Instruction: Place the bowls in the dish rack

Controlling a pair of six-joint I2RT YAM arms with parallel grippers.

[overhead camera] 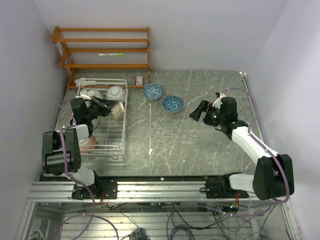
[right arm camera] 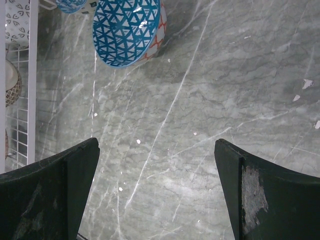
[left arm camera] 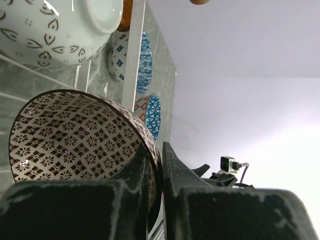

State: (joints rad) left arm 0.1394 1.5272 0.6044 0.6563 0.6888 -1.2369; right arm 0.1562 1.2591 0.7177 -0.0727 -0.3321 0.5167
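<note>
The white wire dish rack [overhead camera: 123,125] stands at the left. My left gripper [overhead camera: 106,107] is inside it, shut on the rim of a brownish patterned bowl [overhead camera: 117,111] held on edge; the left wrist view shows its fingers [left arm camera: 175,170] pinching that bowl's [left arm camera: 75,135] wall. Two pale bowls [overhead camera: 116,92] [overhead camera: 92,94] sit at the rack's far end. A pinkish bowl [overhead camera: 89,145] shows under the left arm. Two blue bowls [overhead camera: 152,91] [overhead camera: 172,103] sit on the table. My right gripper [overhead camera: 196,111] is open and empty, right of the nearer blue bowl [right arm camera: 127,30].
An orange-brown wooden shelf unit [overhead camera: 105,50] stands against the back wall, with a green pen [overhead camera: 111,54] on it. A small red item [overhead camera: 140,80] lies by its foot. The rack's side wire [right arm camera: 32,75] shows at the left of the right wrist view.
</note>
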